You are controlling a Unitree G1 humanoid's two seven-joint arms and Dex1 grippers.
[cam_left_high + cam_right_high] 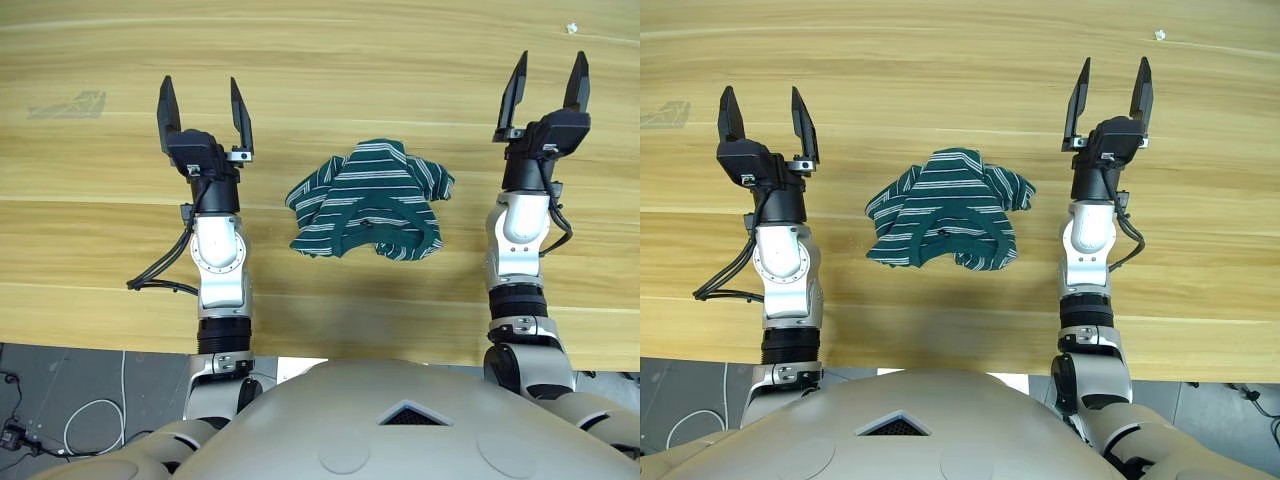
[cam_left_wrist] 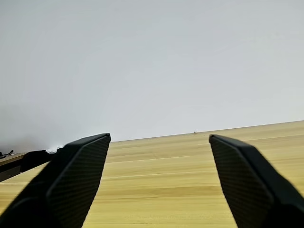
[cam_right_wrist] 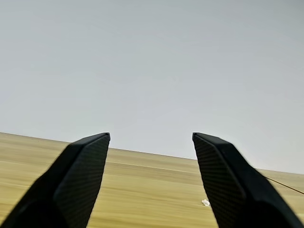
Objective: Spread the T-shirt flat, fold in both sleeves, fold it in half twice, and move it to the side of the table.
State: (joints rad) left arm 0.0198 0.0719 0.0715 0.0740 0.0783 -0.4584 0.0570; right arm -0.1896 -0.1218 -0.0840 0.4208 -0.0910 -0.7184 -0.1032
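A dark green T-shirt with white stripes (image 1: 367,200) lies crumpled in a heap on the wooden table (image 1: 320,60), between my two arms. My left gripper (image 1: 204,90) stands open to the left of the heap, fingers pointing toward the far edge, nothing between them. My right gripper (image 1: 546,66) stands open to the right of the shirt, also empty. In the left wrist view the left gripper (image 2: 159,142) frames bare table, and in the right wrist view the right gripper (image 3: 151,137) does the same. Neither gripper touches the shirt.
A small white scrap (image 1: 571,29) lies on the table at the far right, also seen as a white scrap (image 3: 205,203) ahead of the right gripper. A faint grey mark (image 1: 70,104) sits on the table at the far left. Cables (image 1: 160,272) hang off the left forearm.
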